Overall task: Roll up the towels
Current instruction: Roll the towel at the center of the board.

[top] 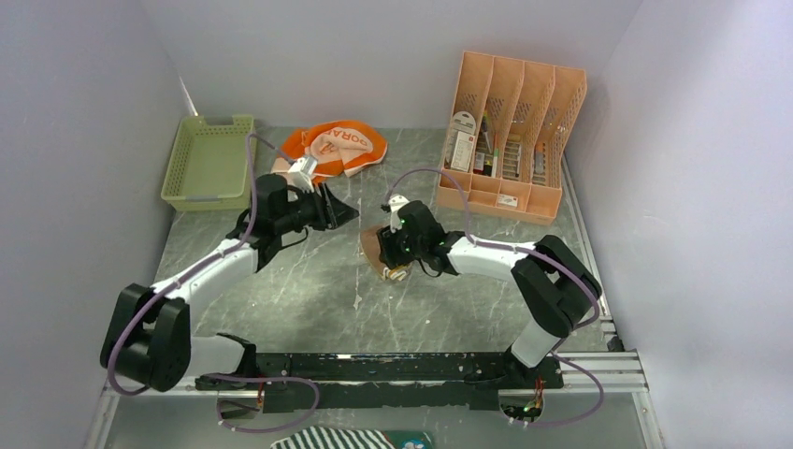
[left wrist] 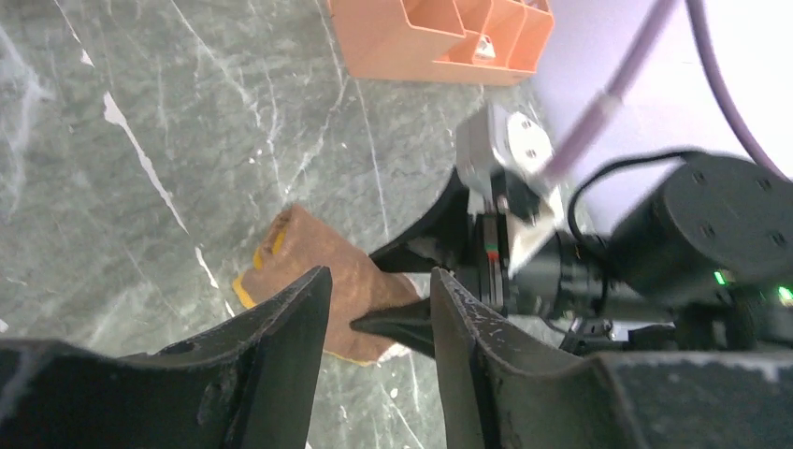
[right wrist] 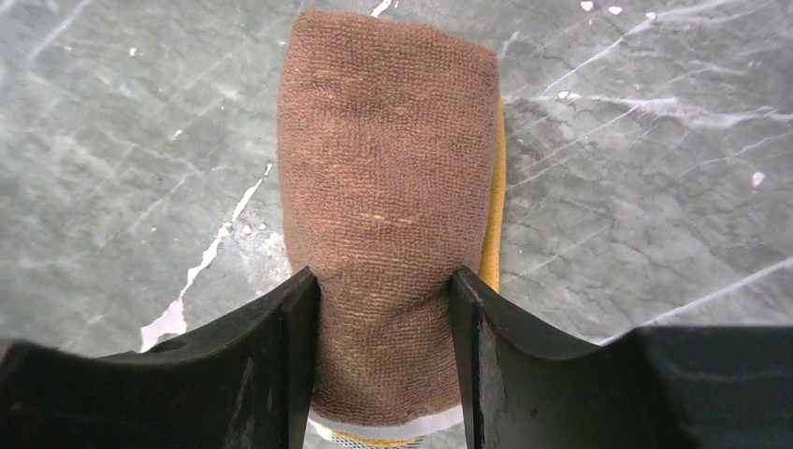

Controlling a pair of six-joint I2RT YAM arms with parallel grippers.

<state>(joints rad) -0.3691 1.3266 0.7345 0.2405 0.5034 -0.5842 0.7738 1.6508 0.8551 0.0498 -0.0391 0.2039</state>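
The smaller towel (right wrist: 388,168) is a brown-tan roll with a yellow edge, lying on the grey marble table (top: 309,290) near the centre. My right gripper (right wrist: 385,292) is shut on its near end, and both fingers press into the cloth. From above, the right gripper (top: 391,254) sits over this towel (top: 371,249). My left gripper (left wrist: 379,285) hovers open and empty to the left of the roll (left wrist: 309,238), fingers pointing at it; it shows from above too (top: 344,213). The large orange towel (top: 338,145) with lettering lies crumpled at the back.
A pale green basket (top: 208,161) stands at the back left. A peach desk organizer (top: 510,131) with small items stands at the back right, its corner in the left wrist view (left wrist: 421,42). White walls enclose the table on three sides.
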